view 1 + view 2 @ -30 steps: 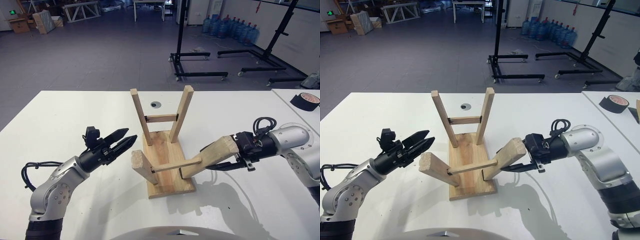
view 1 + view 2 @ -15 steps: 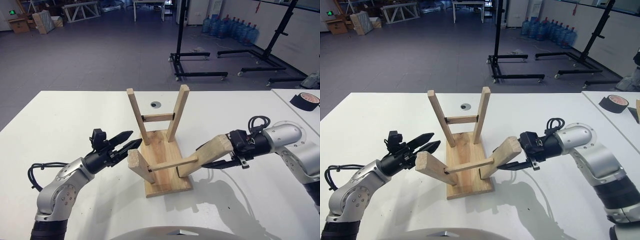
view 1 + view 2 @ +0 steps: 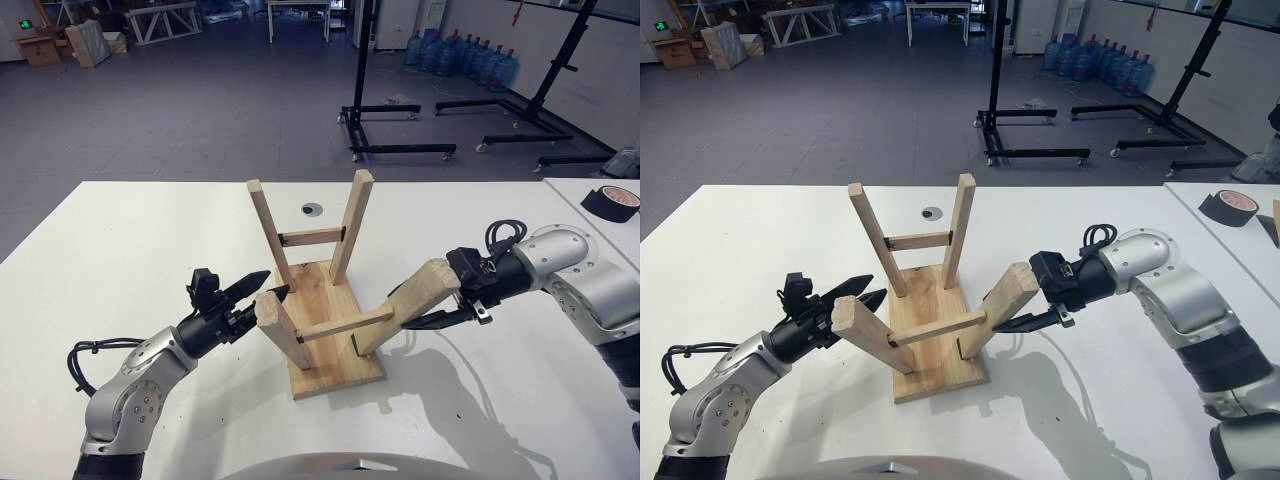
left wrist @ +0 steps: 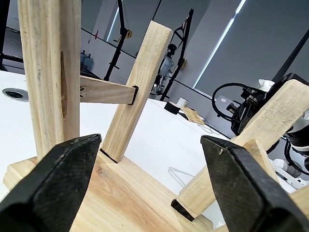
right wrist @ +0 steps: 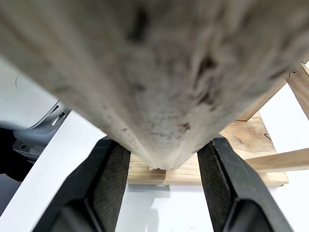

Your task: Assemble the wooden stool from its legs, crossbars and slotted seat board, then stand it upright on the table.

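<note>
Right now, the right tool [image 3: 428,302] is clamping the free end of one near leg [image 3: 400,315] of the upturned stool [image 3: 318,240], whose seat board [image 3: 335,368] is lying flat on the tabletop [image 3: 150,230] between both tools. The left tool [image 3: 264,285] is hanging released, fingers spread, just beside the other near leg [image 3: 282,330].

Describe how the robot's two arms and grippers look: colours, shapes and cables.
Both arms are rounded silver-grey metal segments: left arm, right arm. Each ends in a black wrist and a black gripper with two tapering, pointed fingers: left gripper, right gripper. Black cables loop outside the casings: left cable, right cable.
</note>
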